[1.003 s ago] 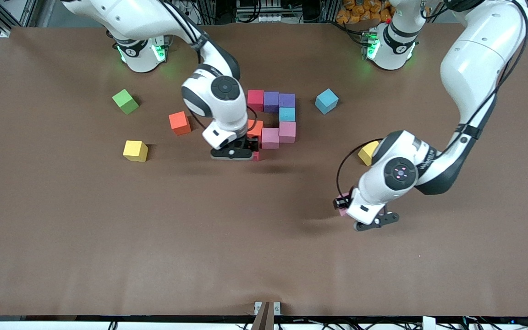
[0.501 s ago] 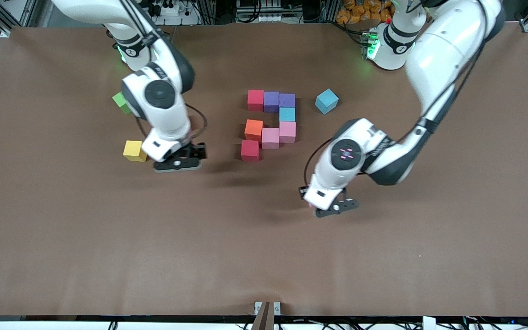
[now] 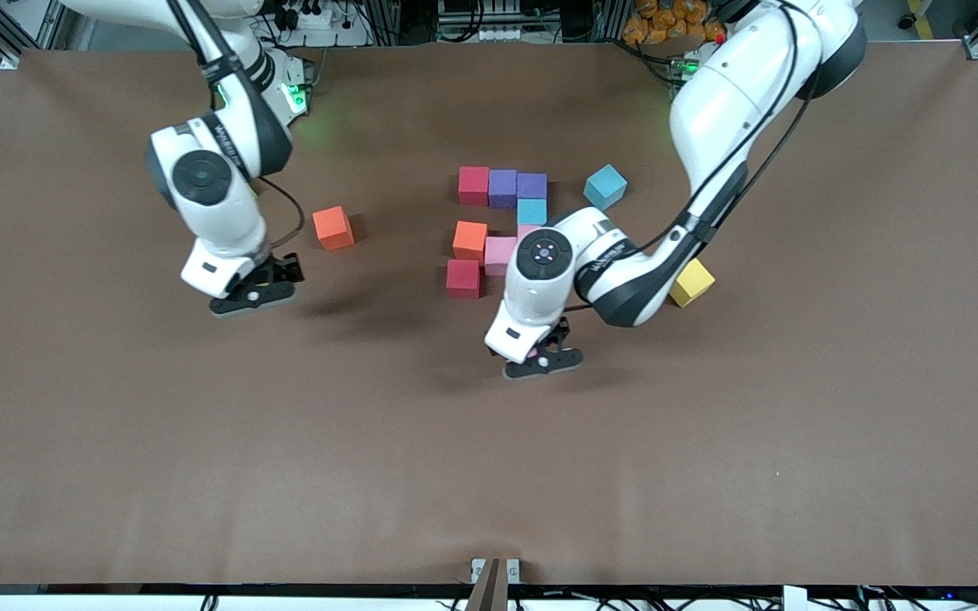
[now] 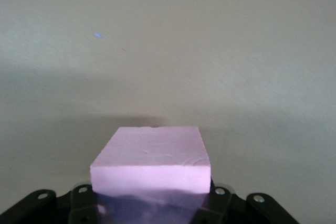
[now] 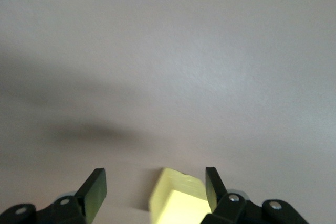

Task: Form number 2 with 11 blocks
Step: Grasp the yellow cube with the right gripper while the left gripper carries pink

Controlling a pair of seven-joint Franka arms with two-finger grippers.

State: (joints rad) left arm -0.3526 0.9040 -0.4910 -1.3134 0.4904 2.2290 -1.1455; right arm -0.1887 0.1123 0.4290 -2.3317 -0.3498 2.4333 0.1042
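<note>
Several blocks form a cluster mid-table: red [image 3: 473,185], two purple [image 3: 503,187], light blue [image 3: 531,211], pink [image 3: 500,255], orange [image 3: 469,240] and red [image 3: 463,278]. My left gripper [image 3: 540,356] is shut on a pink block [image 4: 152,156] and hangs over bare table beside the cluster, on the front camera's side. My right gripper [image 3: 255,288] is open at the right arm's end of the table. In the right wrist view a yellow block [image 5: 178,200] lies between its fingers [image 5: 97,182], close to one of them. The arm hides that block in the front view.
An orange-red block [image 3: 333,227] lies loose between the right gripper and the cluster. A blue block [image 3: 605,187] and a second yellow block [image 3: 691,283] lie toward the left arm's end, the yellow one partly under the left arm.
The right gripper left the red block at the cluster and moved toward its own end, to the yellow block. The left gripper carried the pink block toward the cluster.
</note>
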